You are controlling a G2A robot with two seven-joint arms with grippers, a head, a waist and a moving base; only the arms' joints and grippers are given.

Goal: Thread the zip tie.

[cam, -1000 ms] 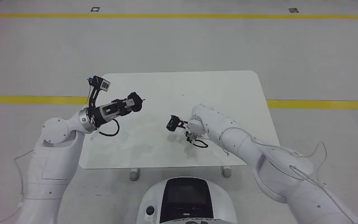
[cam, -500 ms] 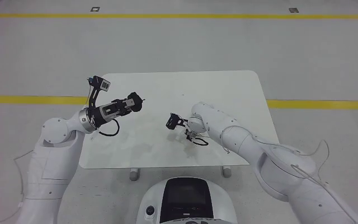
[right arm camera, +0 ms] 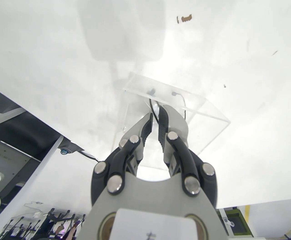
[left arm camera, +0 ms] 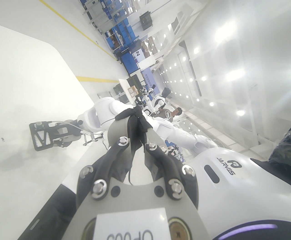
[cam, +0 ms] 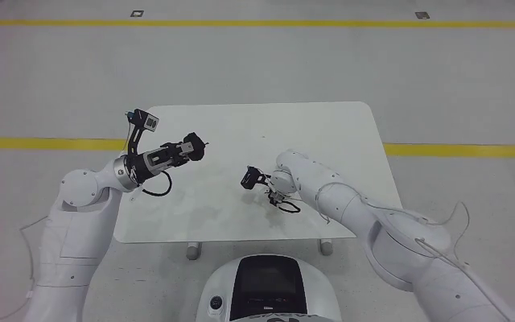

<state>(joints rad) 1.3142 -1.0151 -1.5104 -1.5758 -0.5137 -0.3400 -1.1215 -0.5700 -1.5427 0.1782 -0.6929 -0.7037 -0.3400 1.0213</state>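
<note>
A thin black zip tie (right arm camera: 151, 106) runs up between the tips of my right gripper (right arm camera: 155, 113), which is closing but still slightly open. The tie's far end touches the top of a clear plastic block (right arm camera: 204, 127) lying on the white table (cam: 322, 129). From above, the right gripper (cam: 250, 177) sits near the table's middle. My left gripper (cam: 197, 147) hangs above the table's left part, well apart from the block. Its fingers (left arm camera: 127, 127) are pressed together, and their tips are wrapped in black cloth. The left wrist view shows the right gripper (left arm camera: 41, 136) low over the table.
A second thin wire (right arm camera: 183, 102) curves over the clear block. A small brown mark (right arm camera: 186, 18) lies on the table beyond it. The table edge (right arm camera: 56, 141) runs close behind my right gripper.
My right gripper has shifted very slightly over the block. The left arm has stayed still.
</note>
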